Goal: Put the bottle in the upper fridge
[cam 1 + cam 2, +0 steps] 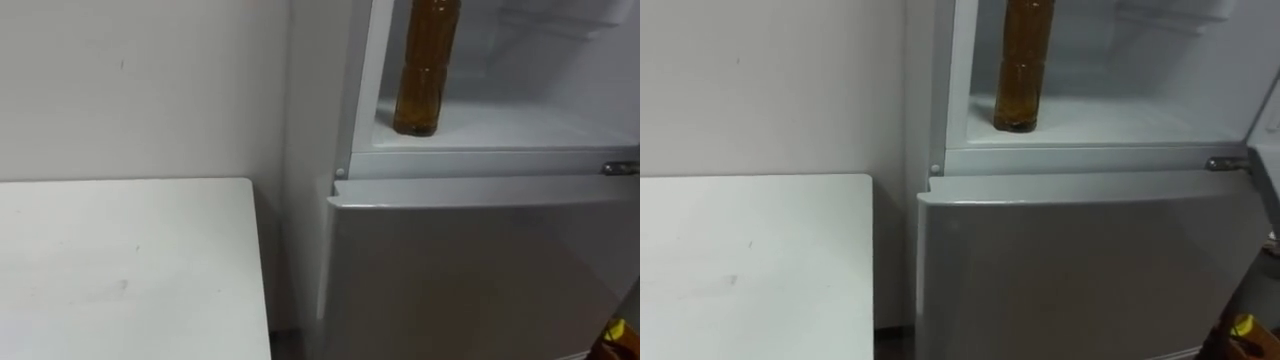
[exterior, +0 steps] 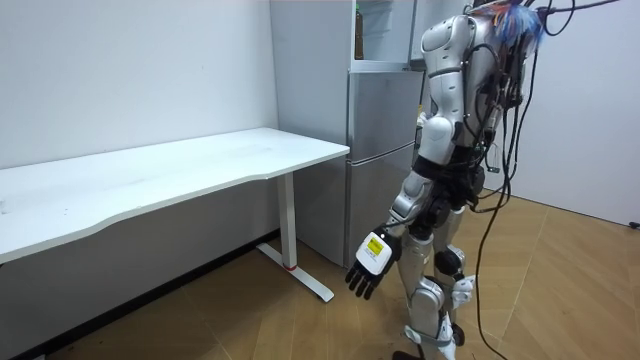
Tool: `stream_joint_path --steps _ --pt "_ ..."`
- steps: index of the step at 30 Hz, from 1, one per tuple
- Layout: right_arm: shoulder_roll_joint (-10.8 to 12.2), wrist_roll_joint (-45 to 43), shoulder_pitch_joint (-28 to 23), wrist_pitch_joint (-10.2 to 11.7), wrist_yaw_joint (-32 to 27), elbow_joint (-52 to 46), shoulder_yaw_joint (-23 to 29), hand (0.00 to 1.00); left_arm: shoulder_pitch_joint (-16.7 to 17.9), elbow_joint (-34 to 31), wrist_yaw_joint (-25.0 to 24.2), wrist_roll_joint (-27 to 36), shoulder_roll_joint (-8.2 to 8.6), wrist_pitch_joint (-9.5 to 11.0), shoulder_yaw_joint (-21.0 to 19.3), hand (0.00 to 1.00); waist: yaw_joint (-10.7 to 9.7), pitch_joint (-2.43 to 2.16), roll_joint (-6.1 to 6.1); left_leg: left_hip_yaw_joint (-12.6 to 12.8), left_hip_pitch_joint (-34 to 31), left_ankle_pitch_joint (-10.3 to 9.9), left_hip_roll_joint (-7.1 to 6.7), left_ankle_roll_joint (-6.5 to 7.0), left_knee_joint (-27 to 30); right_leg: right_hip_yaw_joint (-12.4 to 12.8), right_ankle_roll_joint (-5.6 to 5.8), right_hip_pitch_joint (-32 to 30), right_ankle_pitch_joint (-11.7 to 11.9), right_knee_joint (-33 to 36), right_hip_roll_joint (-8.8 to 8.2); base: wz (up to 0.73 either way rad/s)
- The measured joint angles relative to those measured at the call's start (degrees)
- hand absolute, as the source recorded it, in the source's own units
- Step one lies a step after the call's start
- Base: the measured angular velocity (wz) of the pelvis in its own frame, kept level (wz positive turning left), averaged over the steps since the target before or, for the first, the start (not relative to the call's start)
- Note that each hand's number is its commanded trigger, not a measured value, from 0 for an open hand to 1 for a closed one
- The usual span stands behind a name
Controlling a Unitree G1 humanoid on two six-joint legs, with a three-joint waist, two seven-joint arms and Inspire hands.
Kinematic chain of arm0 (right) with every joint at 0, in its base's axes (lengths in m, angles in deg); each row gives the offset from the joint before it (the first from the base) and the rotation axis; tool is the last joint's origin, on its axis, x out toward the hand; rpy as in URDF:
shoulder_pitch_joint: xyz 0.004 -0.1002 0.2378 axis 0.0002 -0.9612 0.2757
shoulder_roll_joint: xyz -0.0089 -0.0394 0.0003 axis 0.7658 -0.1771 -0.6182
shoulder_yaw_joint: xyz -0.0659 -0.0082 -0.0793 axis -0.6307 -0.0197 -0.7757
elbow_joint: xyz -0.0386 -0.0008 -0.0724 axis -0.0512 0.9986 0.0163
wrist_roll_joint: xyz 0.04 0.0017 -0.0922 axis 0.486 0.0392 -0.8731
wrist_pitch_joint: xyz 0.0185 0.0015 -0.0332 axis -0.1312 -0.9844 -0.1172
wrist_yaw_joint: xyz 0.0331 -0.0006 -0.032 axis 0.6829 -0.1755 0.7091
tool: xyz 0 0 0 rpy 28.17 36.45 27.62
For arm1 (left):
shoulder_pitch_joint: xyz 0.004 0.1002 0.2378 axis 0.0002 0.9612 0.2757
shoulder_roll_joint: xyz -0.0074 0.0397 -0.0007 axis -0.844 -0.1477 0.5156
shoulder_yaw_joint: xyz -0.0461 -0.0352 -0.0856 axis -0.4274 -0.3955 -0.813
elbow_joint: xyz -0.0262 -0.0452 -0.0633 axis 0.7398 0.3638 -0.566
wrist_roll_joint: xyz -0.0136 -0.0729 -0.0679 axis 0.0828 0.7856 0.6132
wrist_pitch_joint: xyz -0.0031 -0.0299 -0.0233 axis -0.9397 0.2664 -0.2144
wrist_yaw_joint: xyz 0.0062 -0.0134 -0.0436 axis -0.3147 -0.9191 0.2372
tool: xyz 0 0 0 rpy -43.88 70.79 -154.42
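A tall bottle of amber liquid (image 1: pixel 425 70) stands upright at the front left of the open upper fridge compartment's white shelf (image 1: pixel 520 128); its top is cut off by the view's edge. No hand touches it. In the room view I stand facing the grey fridge (image 2: pixel 380 150), left arm down. My left hand (image 2: pixel 368 265) hangs beside my thigh with its fingers relaxed and holds nothing. A dark bit of my right hand (image 1: pixel 1243 328) with a yellow tag shows at the lower right corner of the eye views.
The lower fridge door (image 1: pixel 470 270) is closed below the open compartment. A white table (image 1: pixel 120 270) stands against the wall to the fridge's left, with a narrow gap between them. Wooden floor (image 2: pixel 560 280) lies behind me.
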Motion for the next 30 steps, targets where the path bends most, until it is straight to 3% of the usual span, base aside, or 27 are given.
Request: stream_joint_path --steps 6,10,17,23,30 --pt "-0.05 -2.26 1.60 -0.11 0.06 -1.07 -0.87 0.00 0.16 0.37 0.00 -0.90 0.06 -0.44 0.20 0.00 0.71 -0.28 -0.14 -0.25 -0.55 0.00 -0.03 0.00 -0.01 -0.39 -0.02 -0.01 0.02 -0.05 -0.07 0.02" --pt "-0.06 -3.66 1.10 -1.34 1.44 -3.37 -1.71 0.00 0.00 0.53 0.01 -0.93 0.13 -0.80 0.19 0.00 1.49 -0.47 0.19 -0.19 -1.00 0.01 0.01 0.00 0.23 -0.23 -0.05 -0.88 0.03 0.23 -0.06 -0.02" --pt "-0.19 -4.10 1.14 -2.38 5.10 -5.31 -2.40 0.00 0.00 0.45 0.04 -1.47 0.32 -1.71 0.16 0.00 1.97 -0.41 0.16 -0.23 -1.16 0.00 0.10 0.01 0.23 -0.27 -0.05 -1.11 0.03 0.80 -0.06 0.00" --pt "-0.74 -4.11 1.26 -2.51 8.28 -8.26 -3.84 0.00 -0.04 0.31 0.02 -2.52 0.47 -1.74 0.05 0.00 1.98 -0.86 0.98 -0.26 -1.48 0.00 0.13 0.00 0.24 -0.13 -0.14 -1.35 0.09 0.92 0.01 0.00" --pt "-0.74 -4.05 2.01 -2.51 9.82 -9.16 -4.81 0.00 -0.42 0.51 0.02 -2.51 0.48 -1.69 -0.29 0.00 2.32 -0.52 1.03 -0.22 -0.82 0.00 0.12 0.00 0.09 -0.03 -0.14 -0.86 0.09 1.01 0.04 0.00"
